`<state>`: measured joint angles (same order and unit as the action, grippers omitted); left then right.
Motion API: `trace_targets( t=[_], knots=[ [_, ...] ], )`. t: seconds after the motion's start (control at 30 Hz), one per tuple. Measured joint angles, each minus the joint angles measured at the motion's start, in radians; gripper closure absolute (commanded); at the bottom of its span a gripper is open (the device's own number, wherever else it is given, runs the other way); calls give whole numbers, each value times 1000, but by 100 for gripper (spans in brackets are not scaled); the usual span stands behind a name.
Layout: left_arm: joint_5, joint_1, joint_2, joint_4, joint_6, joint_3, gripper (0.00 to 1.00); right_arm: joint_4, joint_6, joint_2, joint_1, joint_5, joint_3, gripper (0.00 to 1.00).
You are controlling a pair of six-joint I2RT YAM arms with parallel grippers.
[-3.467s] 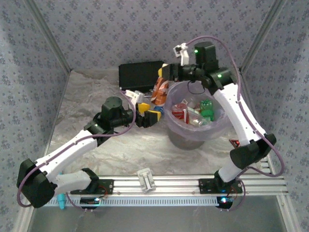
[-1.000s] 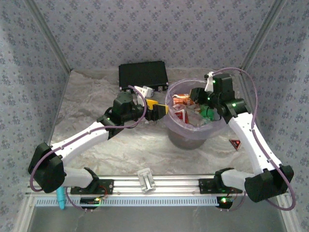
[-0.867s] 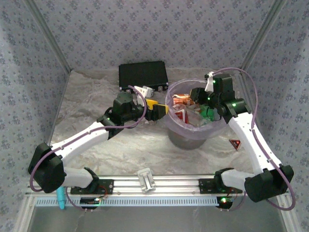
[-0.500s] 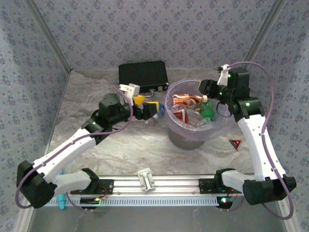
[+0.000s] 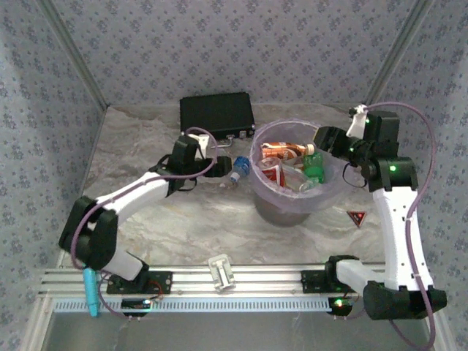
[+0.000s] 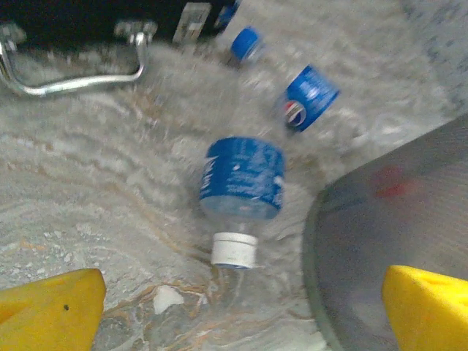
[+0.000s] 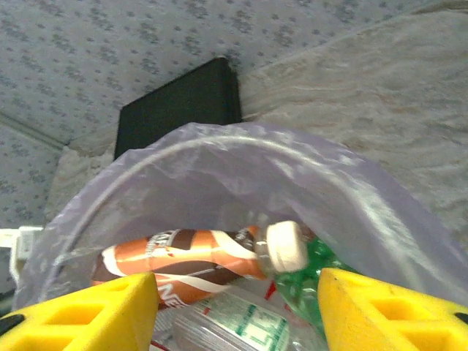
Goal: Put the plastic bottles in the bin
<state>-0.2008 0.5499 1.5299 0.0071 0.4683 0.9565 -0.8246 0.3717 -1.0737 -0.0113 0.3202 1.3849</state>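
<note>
Just left of the bin (image 6: 380,241), a blue-labelled bottle (image 6: 241,179) lay cap-first toward the left gripper (image 6: 241,303), its long axis running out between those wide-spread fingers (image 6: 51,307); the right gripper (image 7: 235,285) hung parted and empty over the bin.

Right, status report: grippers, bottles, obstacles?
Left gripper open, facing blue-label bottle on table. Right gripper open, empty, at bin rim. Bin wall close beside that bottle.

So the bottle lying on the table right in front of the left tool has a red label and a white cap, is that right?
Not quite: the label is blue, not red. The left wrist view shows the bottle lying on the table in front of the left tool with a blue label and a white cap.
</note>
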Motion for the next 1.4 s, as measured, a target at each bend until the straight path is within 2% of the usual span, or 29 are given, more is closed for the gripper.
trace_targets(
  t=[0.23,0.4,0.67,0.83,1.1,1.4],
  knots=[
    [0,12,152,-7,-12,139,0,-115,-44,19,-127,7,-13,28],
    [0,47,262,-11,-32,255,0,-140,-64,6,-178,40,-48,28],
    [11,83,393,-60,-47,333,0,-137,-97,-31,-179,141,-61,31],
    [11,85,433,-64,-49,343,1,-130,-107,-41,-179,183,-72,40],
    [86,94,462,-103,-69,378,11,-119,-119,-59,-165,193,-76,49],
    [180,98,481,-150,-79,393,33,-114,-126,-71,-142,192,-76,51]
  ],
)
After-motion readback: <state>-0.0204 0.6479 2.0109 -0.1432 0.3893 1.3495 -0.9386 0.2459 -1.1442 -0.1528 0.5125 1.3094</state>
